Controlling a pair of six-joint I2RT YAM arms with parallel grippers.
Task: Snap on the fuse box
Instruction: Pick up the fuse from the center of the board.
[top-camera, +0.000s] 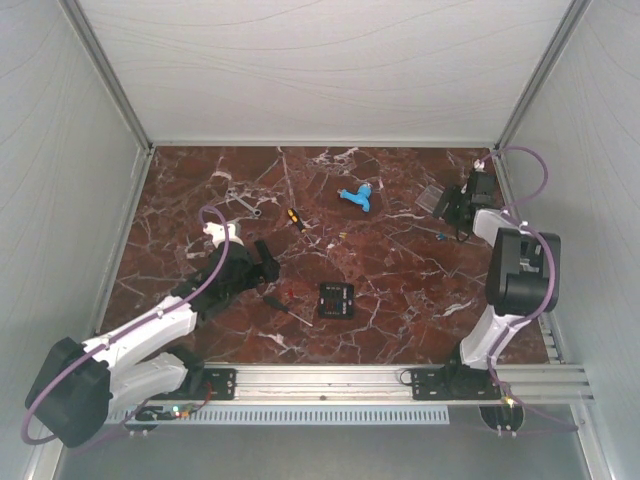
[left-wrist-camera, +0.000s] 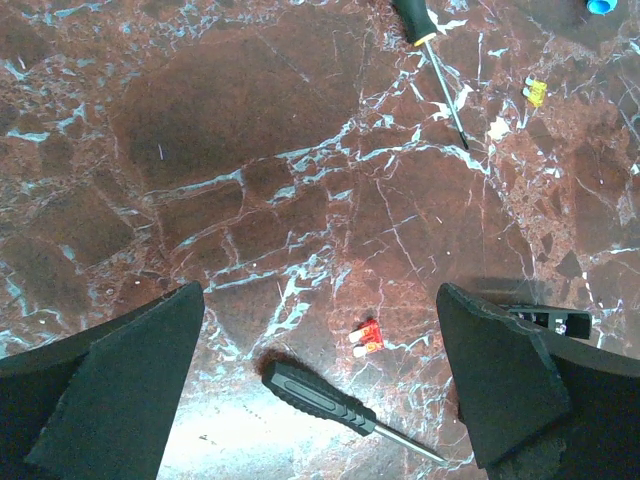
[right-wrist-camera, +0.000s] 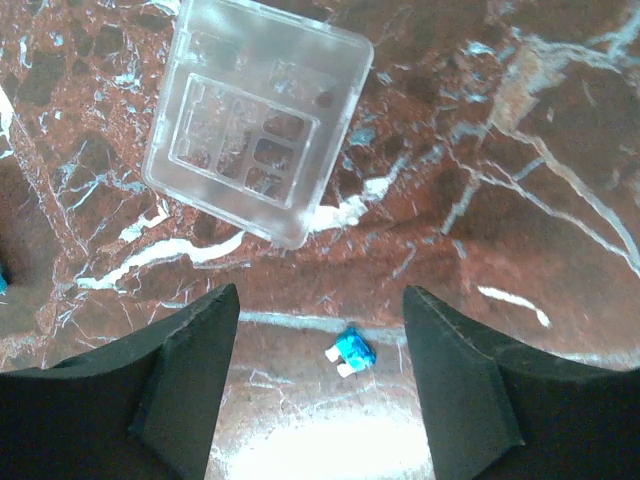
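Box (top-camera: 336, 300) is small, square, black, coloured bits inside; clear cover (right-wrist-camera: 255, 120) lies well apart. Both left gripper (left-wrist-camera: 320, 390) and right gripper (right-wrist-camera: 320, 385) spread, empty.

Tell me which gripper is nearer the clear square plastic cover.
Right. The right gripper is just short of the cover, jaws open toward it; the left gripper is far across the table.

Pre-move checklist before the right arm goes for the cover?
1. Right gripper open, empty: ok.
2. Clear cover lying flat, ahead of that gripper, unobstructed: ok.
3. Fuse box uncovered, nothing on it: ok.
4. Left gripper open, empty: ok.
5. All fuses seated: not ok; blue fuse and red fuse lie loose.
6. Black-handled screwdriver clear of fuse box: cannot tell; tip ends close.
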